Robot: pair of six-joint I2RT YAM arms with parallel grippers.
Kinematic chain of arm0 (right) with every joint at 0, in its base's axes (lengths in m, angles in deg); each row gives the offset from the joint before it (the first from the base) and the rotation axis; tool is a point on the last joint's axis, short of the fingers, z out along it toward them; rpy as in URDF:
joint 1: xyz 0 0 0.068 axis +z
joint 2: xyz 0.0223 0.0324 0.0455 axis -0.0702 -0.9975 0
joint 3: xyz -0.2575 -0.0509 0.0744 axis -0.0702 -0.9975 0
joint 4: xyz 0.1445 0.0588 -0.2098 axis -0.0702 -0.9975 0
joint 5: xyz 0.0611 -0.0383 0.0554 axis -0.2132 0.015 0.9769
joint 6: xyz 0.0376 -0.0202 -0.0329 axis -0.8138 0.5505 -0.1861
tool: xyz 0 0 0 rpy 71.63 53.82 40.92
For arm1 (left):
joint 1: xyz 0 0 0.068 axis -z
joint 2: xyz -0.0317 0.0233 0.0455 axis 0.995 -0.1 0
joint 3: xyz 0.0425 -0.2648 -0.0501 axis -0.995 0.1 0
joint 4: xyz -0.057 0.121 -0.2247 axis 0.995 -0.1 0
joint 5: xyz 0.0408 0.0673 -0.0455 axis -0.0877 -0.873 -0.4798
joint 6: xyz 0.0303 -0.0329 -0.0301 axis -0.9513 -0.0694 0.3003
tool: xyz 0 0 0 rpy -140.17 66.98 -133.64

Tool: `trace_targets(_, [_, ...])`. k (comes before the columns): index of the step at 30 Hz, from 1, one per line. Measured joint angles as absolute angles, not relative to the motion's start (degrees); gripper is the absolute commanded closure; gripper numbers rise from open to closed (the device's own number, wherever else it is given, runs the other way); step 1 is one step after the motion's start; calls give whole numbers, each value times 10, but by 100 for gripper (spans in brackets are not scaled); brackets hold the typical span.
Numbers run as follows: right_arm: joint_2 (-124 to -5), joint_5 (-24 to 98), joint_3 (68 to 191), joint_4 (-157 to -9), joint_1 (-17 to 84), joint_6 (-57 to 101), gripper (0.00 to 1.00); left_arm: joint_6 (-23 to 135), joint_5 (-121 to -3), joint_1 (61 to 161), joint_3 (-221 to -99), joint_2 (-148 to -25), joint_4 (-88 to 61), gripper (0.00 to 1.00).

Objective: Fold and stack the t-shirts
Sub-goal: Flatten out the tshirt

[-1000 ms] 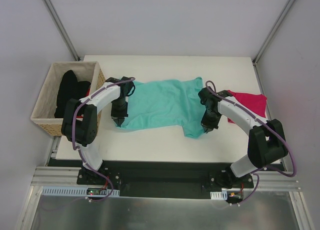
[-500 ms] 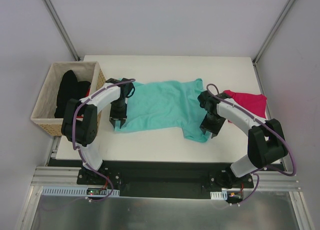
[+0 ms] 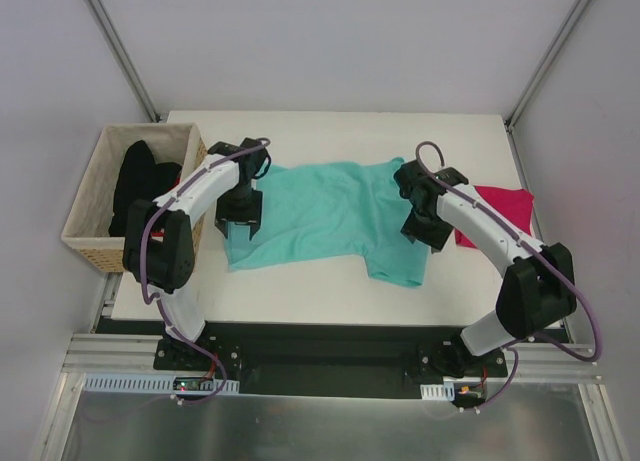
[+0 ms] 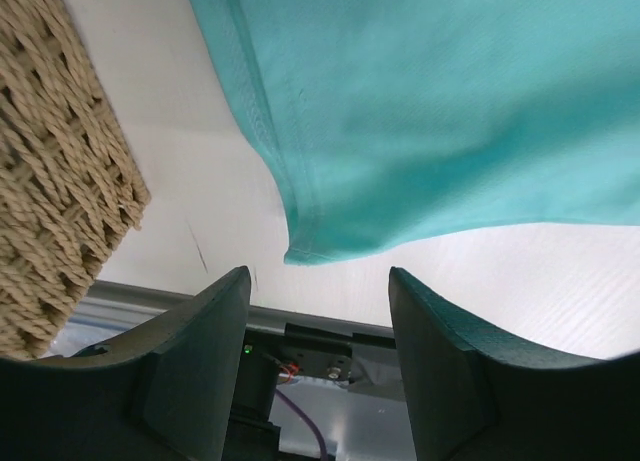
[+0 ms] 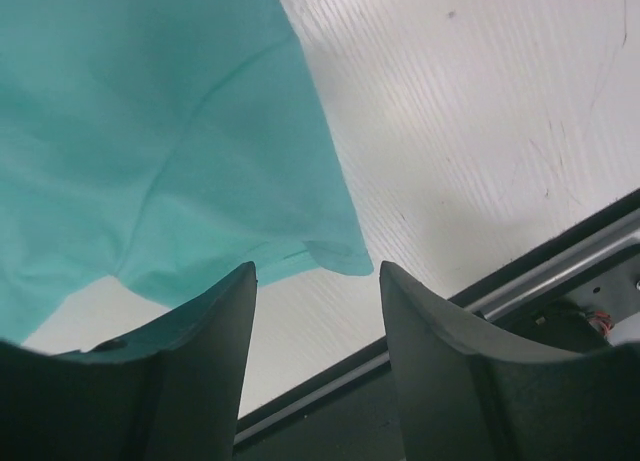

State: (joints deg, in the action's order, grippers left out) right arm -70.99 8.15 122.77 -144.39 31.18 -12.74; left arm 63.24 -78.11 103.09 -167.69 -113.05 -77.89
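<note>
The teal-green t-shirt (image 3: pixel 325 216) is spread lengthwise from the left gripper (image 3: pixel 239 233) to the right gripper (image 3: pixel 427 237), each held open and empty over a near corner.

Bright, even light; faint soft shadows; blurry wrist-view foregrounds.

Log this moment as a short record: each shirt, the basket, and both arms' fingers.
teal shirt: laid out mid-table, folded in half lengthwise
pink shirt: on the table's right side, partly hidden by the right arm
black clothing: piled inside the basket
basket: at the table's left edge
left fingers: open, nothing between them, above the teal shirt's near-left corner
right fingers: open, nothing between them, above the teal shirt's near-right corner
</note>
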Motion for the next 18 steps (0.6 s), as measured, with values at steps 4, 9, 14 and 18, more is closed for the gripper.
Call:
trace_targets(4, [-715, 51, 1294, -1448, 313, -111, 44, 632, -780, 1031, -1745, -1141, -778, 48])
trace_targets(9, [-745, 42, 1328, -1437, 313, -95, 45, 631, -779, 1031, -1770, -1167, -770, 48])
trace_targets(14, [-780, 51, 1331, -1416, 304, -70, 53, 628, -775, 1031, -1770, -1203, -769, 62])
trace_targets(18, [-829, 58, 1361, -1411, 293, -35, 97, 620, -768, 1031, -1779, -1231, -768, 100])
